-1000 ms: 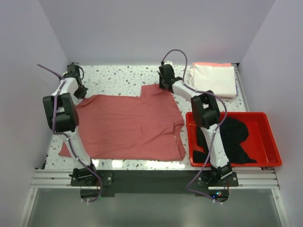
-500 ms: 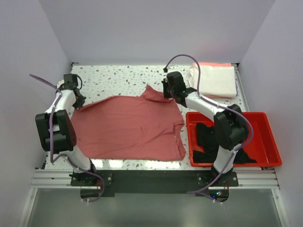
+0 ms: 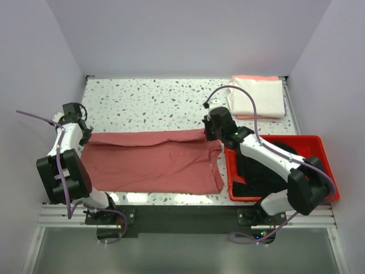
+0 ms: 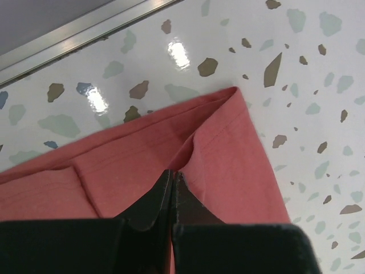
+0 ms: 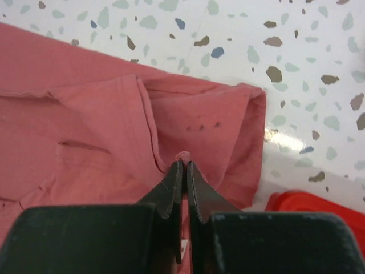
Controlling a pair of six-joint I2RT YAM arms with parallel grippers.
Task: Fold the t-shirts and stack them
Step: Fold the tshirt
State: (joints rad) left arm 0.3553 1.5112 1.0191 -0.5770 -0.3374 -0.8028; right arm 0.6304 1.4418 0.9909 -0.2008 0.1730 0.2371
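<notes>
Top view: over the last second both arms drew the far edge of the red shirt (image 3: pixel 154 162) nearward. Left fingers (image 3: pixel 81 135) and right fingers (image 3: pixel 211 133) now sat at mid-worktop (image 3: pixel 148 94), and most of the shirt still lay spread out, so the first fold was still under way. Left wrist: fingers clamped together on a folded corner. Right wrist: fingers pinched tight on cloth near the fold's end; release judged next.

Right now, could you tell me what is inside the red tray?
A black t-shirt lies crumpled in the red tray, bare floor showing beside it. The right arm crosses over it, hiding part; anything beneath the cloth cannot be seen.
</notes>
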